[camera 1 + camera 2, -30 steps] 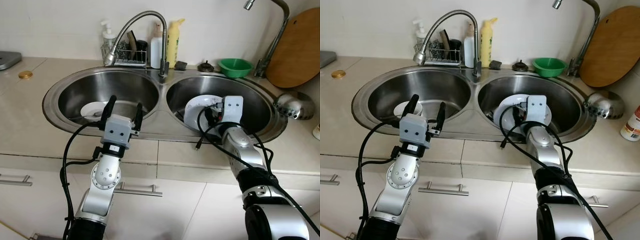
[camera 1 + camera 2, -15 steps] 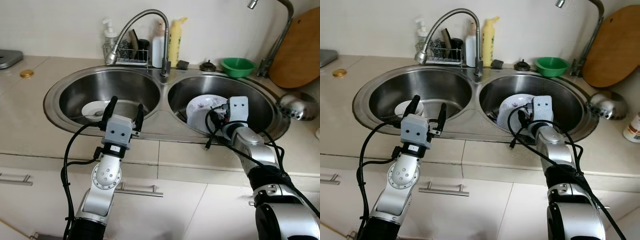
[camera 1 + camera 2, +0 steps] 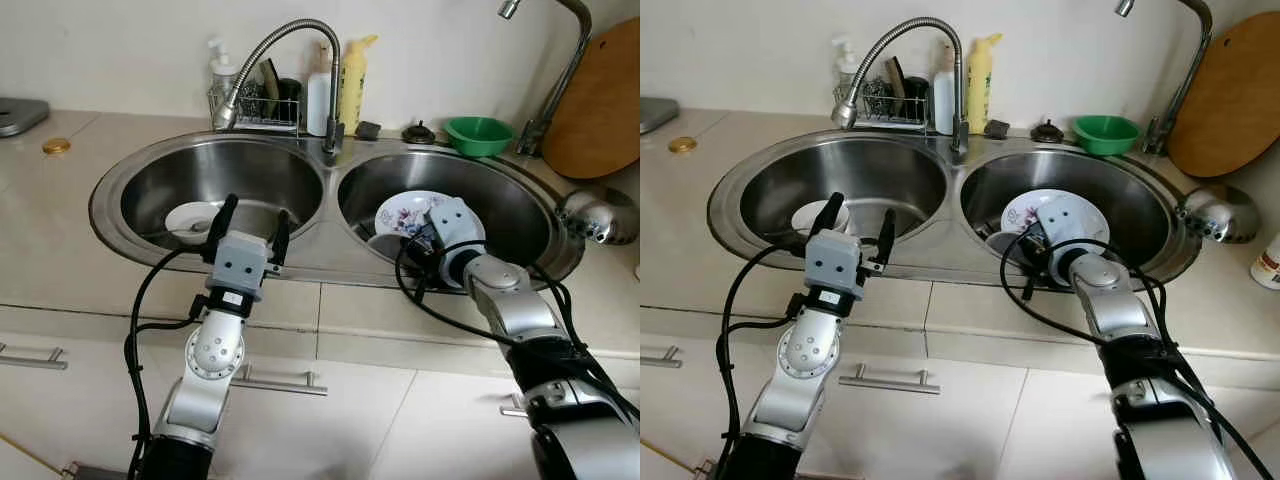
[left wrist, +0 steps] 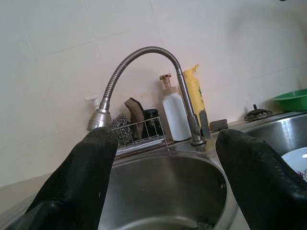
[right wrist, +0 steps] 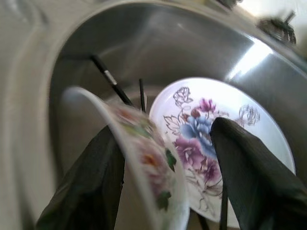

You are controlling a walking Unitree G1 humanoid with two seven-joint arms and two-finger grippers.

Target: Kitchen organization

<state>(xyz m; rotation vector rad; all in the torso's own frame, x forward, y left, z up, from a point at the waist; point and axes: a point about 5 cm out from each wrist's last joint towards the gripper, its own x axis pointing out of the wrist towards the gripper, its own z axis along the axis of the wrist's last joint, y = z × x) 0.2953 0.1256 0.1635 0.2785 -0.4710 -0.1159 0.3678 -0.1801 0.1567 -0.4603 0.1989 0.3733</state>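
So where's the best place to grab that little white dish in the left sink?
Grip the white dish by its raised rim on the near side, coming down from above with the left gripper. It lies flat on the basin floor, so only the edge offers purchase.

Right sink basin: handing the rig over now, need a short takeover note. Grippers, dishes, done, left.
Right gripper: down in the right basin, fingers either side of the rim of a floral plate that is tilted up on edge; whether it is clamped I cannot tell.
Left gripper: open, holding nothing, poised at the front edge of the left basin.
Dishes: a second floral plate lies in the right basin with black chopsticks; a small white dish sits in the left basin.
Done: nothing is out of the sink yet.
Left: lift out both plates, the chopsticks and the dish.
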